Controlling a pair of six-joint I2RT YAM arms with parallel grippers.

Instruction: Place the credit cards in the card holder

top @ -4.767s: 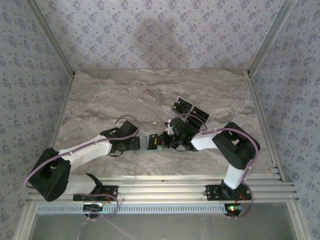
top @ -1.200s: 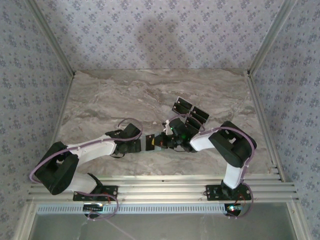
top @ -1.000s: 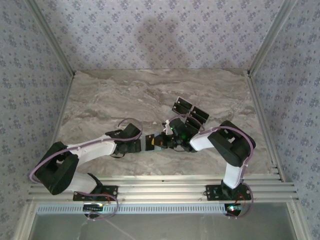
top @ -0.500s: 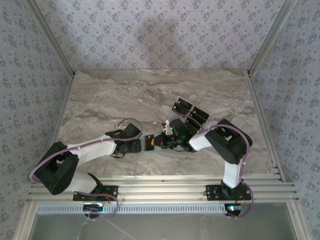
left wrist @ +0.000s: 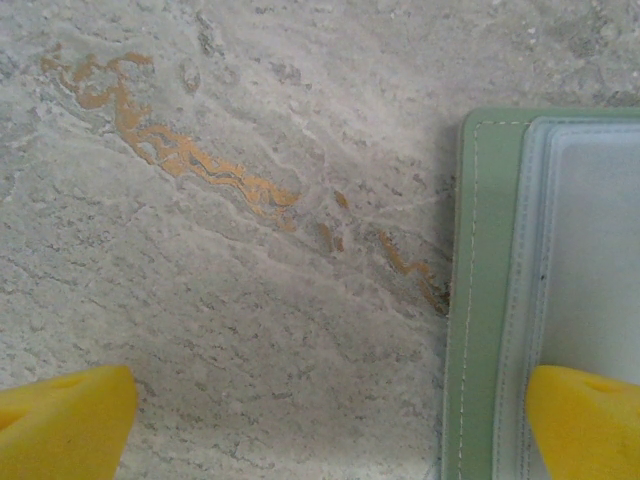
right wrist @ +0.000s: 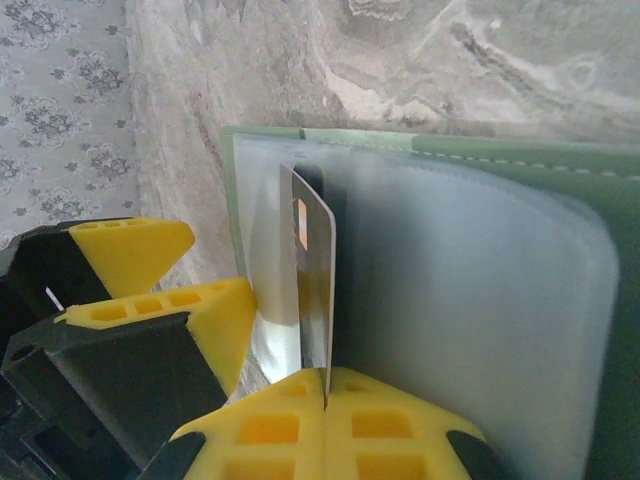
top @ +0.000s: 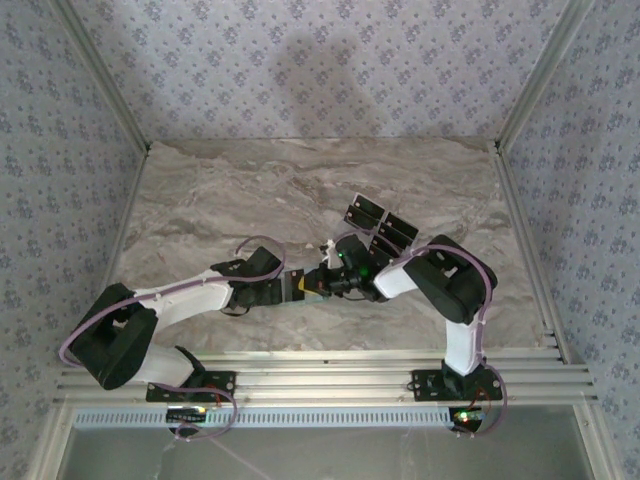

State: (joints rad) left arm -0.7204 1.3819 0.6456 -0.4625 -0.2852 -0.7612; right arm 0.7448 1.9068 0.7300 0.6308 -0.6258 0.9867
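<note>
Near the middle of the surface (top: 220, 190), between the two arms, finds the card holder (right wrist: 520, 150) lying open and flat, green cover down, clear pockets (right wrist: 450, 300) facing up. Pins it with the left pincer (left wrist: 320, 425), released wide: one yellow finger (left wrist: 585, 420) set on a clear pocket just inside the cover's stitched edge, the other over bare marble beside it. Looks like a steadying hold, meant to stop the soft holder sliding during insertion.

Clenches the right pincer (right wrist: 325, 395) on one credit card (right wrist: 318, 290), dark with an orange mark. Holds it standing on edge across the pocket face, just beside the left pincer's finger. Suits slipping a thin edge under a pocket lip rather than laying the card flat. Cannot tell a leading edge inside a pocket from one merely resting against the plastic.

Sees nothing else through the clear pockets, so judges the holder otherwise empty, as far as visible.

Leaves the other credit cards (top: 365, 212) farther back on the surface, near the far side of the right arm. Shows them as dark rectangles close together, apart from the holder. Judges the task barely begun: first card at the pocket, the rest yet to be picked up.
</note>
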